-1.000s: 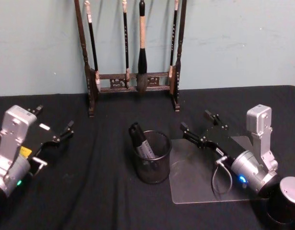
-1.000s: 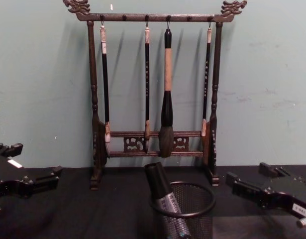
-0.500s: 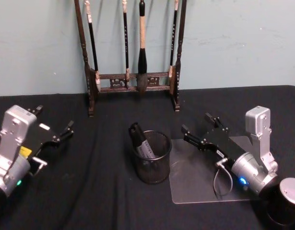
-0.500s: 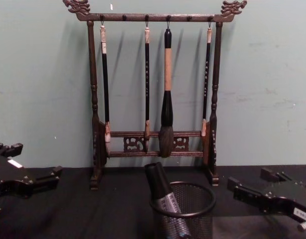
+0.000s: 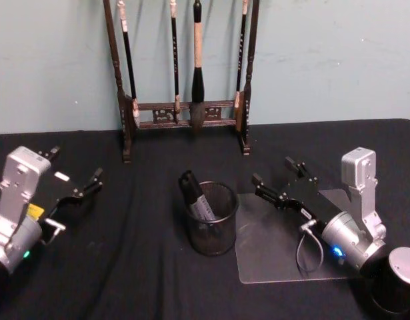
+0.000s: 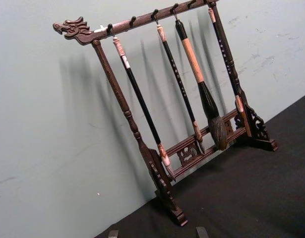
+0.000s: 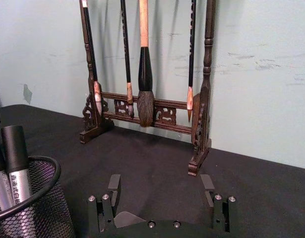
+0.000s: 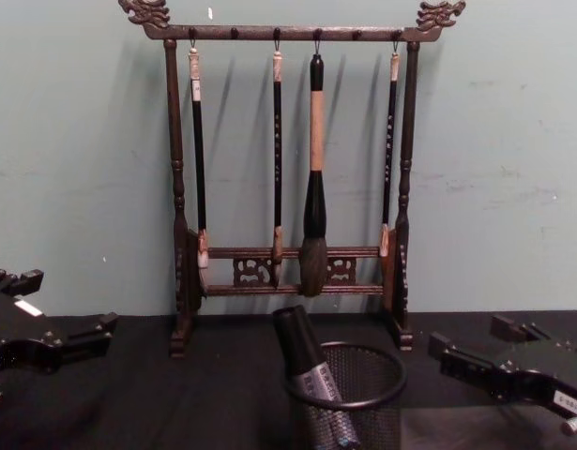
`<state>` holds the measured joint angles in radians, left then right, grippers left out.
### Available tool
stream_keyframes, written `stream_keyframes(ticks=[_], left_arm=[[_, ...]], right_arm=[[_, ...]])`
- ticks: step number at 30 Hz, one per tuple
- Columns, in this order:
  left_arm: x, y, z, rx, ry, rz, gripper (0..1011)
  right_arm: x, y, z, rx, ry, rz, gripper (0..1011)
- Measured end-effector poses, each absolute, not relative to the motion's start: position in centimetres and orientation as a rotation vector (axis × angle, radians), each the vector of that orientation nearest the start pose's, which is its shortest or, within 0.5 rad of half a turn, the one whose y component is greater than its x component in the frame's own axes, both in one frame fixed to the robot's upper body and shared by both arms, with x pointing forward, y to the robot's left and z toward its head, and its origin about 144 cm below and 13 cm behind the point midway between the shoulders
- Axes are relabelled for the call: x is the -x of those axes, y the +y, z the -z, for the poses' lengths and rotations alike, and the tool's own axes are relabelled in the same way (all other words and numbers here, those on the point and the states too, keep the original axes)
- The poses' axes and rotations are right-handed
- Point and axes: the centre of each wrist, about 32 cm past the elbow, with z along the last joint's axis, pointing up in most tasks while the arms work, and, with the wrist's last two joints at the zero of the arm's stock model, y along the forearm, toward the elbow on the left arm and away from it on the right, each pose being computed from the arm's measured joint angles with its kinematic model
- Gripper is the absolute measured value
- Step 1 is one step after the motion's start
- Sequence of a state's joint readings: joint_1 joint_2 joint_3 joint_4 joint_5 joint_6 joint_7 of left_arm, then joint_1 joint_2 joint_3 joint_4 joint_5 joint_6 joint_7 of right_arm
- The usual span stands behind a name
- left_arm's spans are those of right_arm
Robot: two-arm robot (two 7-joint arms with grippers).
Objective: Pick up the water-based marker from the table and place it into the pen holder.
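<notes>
Black cloth table (image 5: 138, 267) | pale green wall (image 5: 338, 60) | water-based marker (image 5: 195, 193) inside pen holder (image 5: 212, 230) | left gripper (image 5: 77, 175), right gripper (image 5: 281, 179): spread wide, empty.

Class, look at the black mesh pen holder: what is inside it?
Inside the pen holder stands the water-based marker, leaning, black cap above the rim. The right wrist view shows two black-capped barrels; their lower ends are blurred behind the mesh.

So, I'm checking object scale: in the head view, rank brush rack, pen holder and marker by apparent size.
1. Brush rack, cropped at the top.
2. Pen holder.
3. Marker, standing partly hidden inside the holder.
</notes>
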<state>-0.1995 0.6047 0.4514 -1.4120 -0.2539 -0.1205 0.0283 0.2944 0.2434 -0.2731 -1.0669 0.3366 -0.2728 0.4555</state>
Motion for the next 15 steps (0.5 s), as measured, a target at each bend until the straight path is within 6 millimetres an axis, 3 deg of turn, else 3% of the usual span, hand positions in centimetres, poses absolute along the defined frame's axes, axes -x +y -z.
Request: stream_keyframes(ticks=[15], left_arm=[[-48.86, 30.97, -113.98, -0.304, -0.285, -1.248, 1009]], right_arm=[[-52.57, -26.15, -108.60, -0.026, 0.002, 1.002, 1002]])
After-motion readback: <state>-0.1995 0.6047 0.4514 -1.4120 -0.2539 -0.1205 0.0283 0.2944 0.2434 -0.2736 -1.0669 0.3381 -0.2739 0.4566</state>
